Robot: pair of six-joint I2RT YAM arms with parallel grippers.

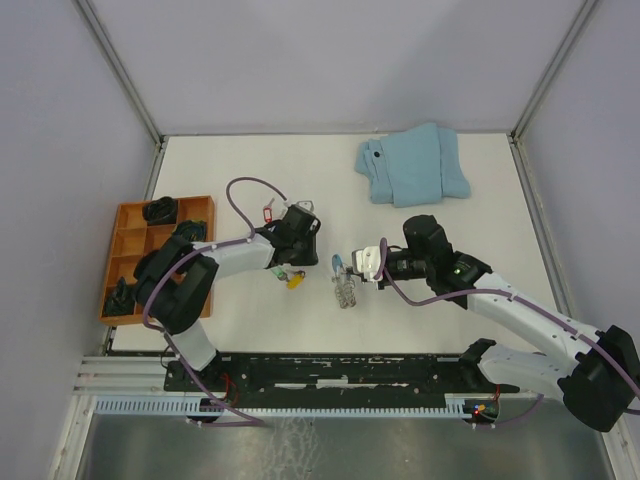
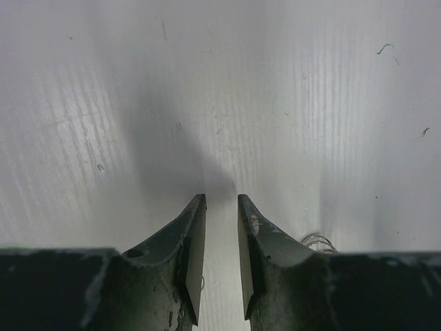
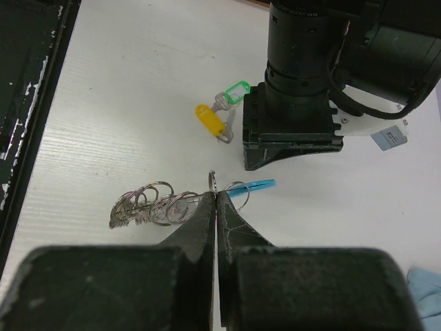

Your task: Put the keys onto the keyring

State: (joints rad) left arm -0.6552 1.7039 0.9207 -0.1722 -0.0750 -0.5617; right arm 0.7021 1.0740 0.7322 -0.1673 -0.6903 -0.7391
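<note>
My right gripper [image 3: 215,194] is shut on the keyring [image 3: 258,185], whose bright blue section sticks out to the right of the tips. A thin silver ring stands upright at the tips. A bunch of empty silver rings hangs off to the left above the table. Two loose keys lie together, one with a yellow tag [image 3: 209,121] and one with a green tag [image 3: 234,91], right beside my left gripper [image 1: 297,255]. In the left wrist view that gripper [image 2: 222,200] is open a little over bare table, holding nothing. A red-tagged key [image 1: 267,212] lies behind the left arm.
An orange compartment tray [image 1: 130,240] with dark items stands at the left edge. A folded light-blue cloth [image 1: 415,165] lies at the back right. The black rail [image 1: 330,368] runs along the near edge.
</note>
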